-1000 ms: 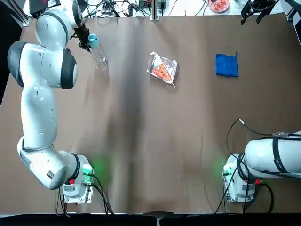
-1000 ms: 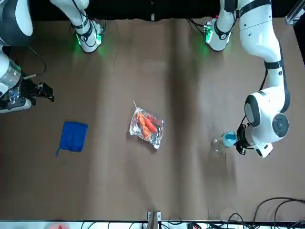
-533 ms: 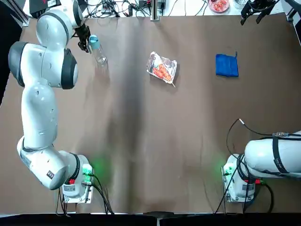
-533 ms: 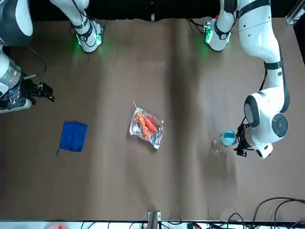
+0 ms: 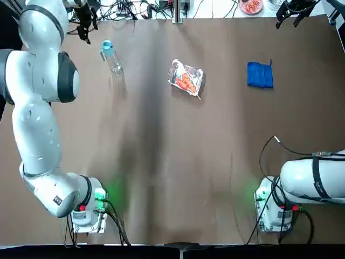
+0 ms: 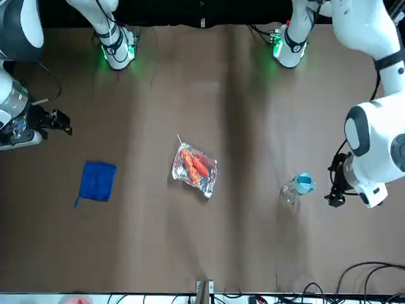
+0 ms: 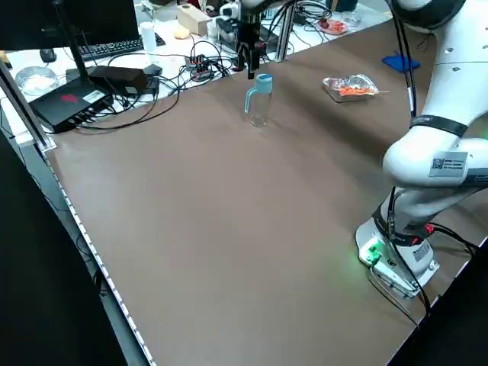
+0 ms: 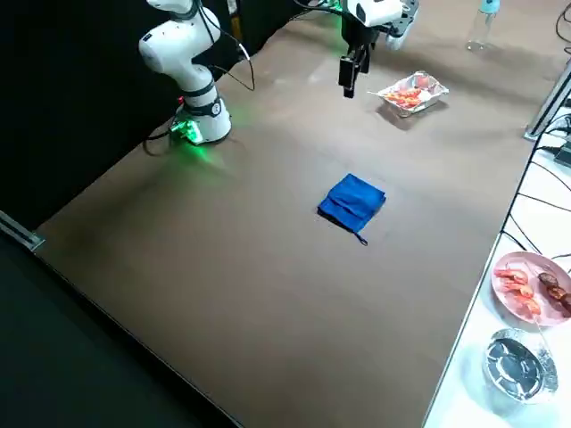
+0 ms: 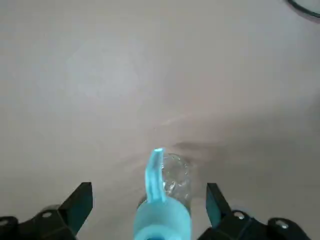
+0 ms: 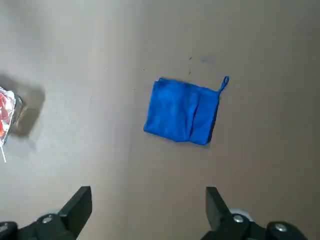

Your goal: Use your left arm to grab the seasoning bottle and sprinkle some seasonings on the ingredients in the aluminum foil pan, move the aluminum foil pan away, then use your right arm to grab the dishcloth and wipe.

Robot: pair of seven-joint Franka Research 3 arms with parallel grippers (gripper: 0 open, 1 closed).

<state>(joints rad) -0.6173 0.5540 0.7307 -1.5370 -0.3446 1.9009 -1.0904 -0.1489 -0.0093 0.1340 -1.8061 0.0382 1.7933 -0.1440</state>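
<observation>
Landmark: the aluminum foil pan (image 5: 186, 77), near the counter (image 5: 178, 162) centre toward the far edge. It holds the ingredients (image 5: 185, 82), orange-red pieces with a pale skewer poking over the rim.

The seasoning bottle (image 5: 111, 56) stands upright on the left arm's side of the pan, well apart from it, cap on. The left gripper (image 6: 336, 193) hangs just beyond the bottle, away from the pan, fingers spread, holding nothing.

The dishcloth (image 5: 260, 74) lies flat on the opposite side of the pan, well apart. The right gripper (image 5: 294, 12) hangs beyond the dishcloth, near the far edge, fingers spread and empty.

Cables (image 7: 171, 84) and a plate of food (image 8: 531, 286) sit past the counter's far edge.
</observation>
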